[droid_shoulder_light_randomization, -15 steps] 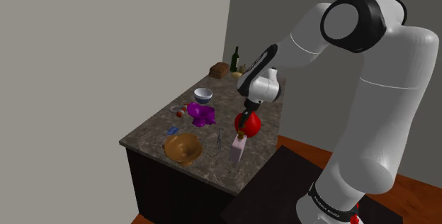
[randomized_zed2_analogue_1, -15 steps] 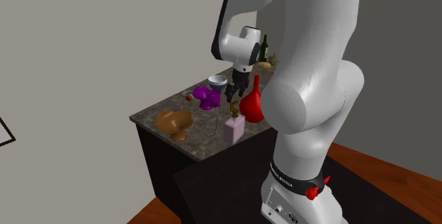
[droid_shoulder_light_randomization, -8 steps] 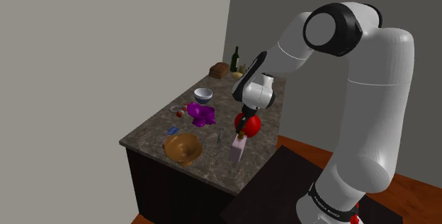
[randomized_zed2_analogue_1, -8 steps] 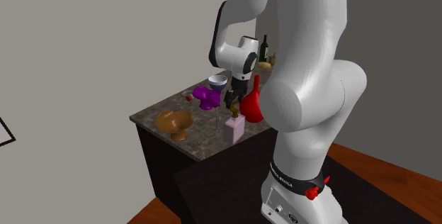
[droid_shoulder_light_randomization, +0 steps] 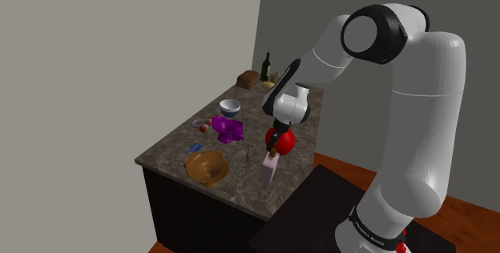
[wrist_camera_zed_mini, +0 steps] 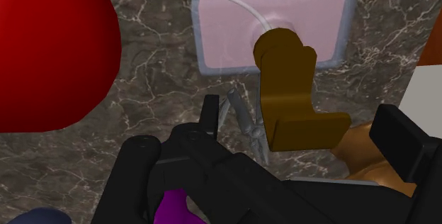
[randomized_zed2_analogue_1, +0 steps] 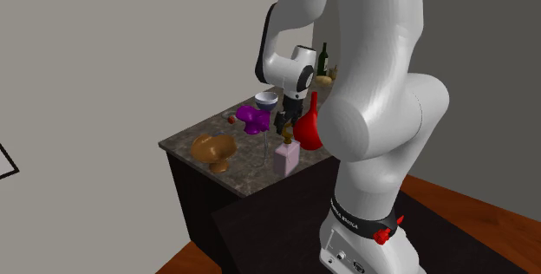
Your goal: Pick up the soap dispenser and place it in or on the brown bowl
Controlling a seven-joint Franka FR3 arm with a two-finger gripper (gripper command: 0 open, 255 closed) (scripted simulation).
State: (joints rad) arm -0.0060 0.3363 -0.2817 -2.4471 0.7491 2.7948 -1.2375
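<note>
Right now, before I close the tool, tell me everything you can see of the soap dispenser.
The soap dispenser has a pale pink, squarish body that looks translucent, with a thin tube showing inside, and a brown pump with a flat spout. It stands upright on the dark marbled counter, near the edge toward the stand, beside the red vase but apart from it. The open tool hangs just above, with a finger on either side of the spout, not touching it.
</note>
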